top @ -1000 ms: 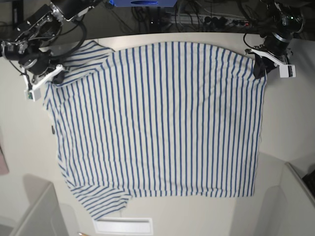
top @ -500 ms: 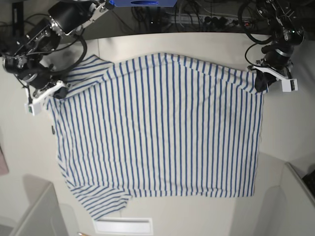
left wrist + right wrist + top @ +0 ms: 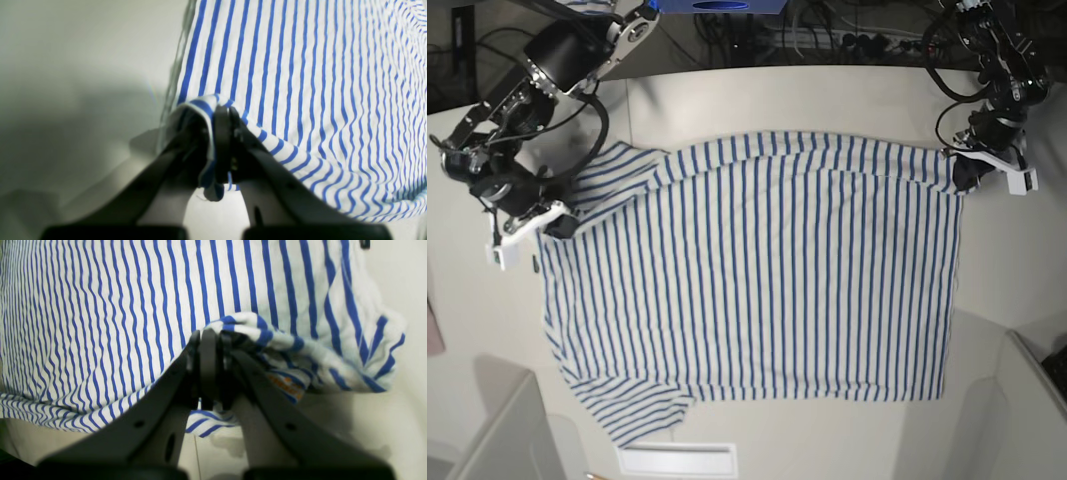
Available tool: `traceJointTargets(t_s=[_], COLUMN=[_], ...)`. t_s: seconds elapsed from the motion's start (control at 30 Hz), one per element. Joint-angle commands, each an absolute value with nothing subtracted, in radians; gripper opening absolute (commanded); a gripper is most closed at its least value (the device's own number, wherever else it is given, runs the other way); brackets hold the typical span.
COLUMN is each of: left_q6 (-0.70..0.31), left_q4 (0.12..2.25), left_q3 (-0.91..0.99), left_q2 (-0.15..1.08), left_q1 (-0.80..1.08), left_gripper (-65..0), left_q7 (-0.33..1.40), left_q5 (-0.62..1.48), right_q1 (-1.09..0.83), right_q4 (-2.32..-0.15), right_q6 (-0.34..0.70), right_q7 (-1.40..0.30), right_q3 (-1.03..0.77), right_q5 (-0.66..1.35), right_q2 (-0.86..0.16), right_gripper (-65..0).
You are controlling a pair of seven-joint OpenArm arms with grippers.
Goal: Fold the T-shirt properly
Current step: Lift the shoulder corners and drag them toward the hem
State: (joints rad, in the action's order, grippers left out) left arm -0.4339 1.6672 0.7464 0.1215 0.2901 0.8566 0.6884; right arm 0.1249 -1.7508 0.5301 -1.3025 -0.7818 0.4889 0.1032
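Left wrist view: my left gripper pinches a bunched corner of the T-shirt; my right gripper clamps another corner. Beyond both, striped cloth spreads across the tabletop.

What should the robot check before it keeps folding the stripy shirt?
1. Left gripper shut on the T-shirt corner: ok.
2. Right gripper shut on the shirt by the sleeve: ok.
3. Held far edge lifted off the table: ok, it sags between the grippers.
4. Near hem flat on the table: ok.
5. Near sleeve spread flat: ok, it lies flat at the corner.
6. Each gripper pinching both cloth layers: cannot tell.
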Motion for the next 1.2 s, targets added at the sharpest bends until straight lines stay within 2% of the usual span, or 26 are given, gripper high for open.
traceJointTargets(t_s=[0.0,0.2,0.6,0.73,1.03,1.17], left_q6=[-0.437,-0.435,-0.435,-0.435,-0.433,-0.371], left_q4=[1.675,1.710,1.773,1.822,1.853,1.802], left_q3=[0.750,0.684,0.687,0.682,0.688,0.682], left_q2=[0.137,0.176,0.177,0.177,0.177,0.179], left_q1=[0.286,0.302,0.312,0.309,0.272,0.246], left_gripper=[-65.0,-65.0,-65.0,-65.0,-65.0,-65.0], left_q7=[0.837,0.837,0.837,0.839,0.839,0.839], left_q5=[0.704,0.705,0.707,0.707,0.705,0.705], right_q1=[0.147,0.179,0.262,0.288,0.332,0.363], right_q4=[-1.758,-1.698,-1.689,-1.681,-1.561,-1.509], right_q6=[0.512,0.496,0.495,0.493,0.493,0.493], right_q7=[-1.280,-1.285,-1.285,-1.303,-1.305,-1.283], right_q3=[-0.769,-0.779,-0.780,-0.837,-0.860,-0.855], right_q5=[0.506,0.510,0.512,0.512,0.512,0.510], right_q2=[0.094,0.088,0.088,0.091,0.087,0.087], right_gripper=[-65.0,-65.0,-65.0,-65.0,-65.0,-65.0])
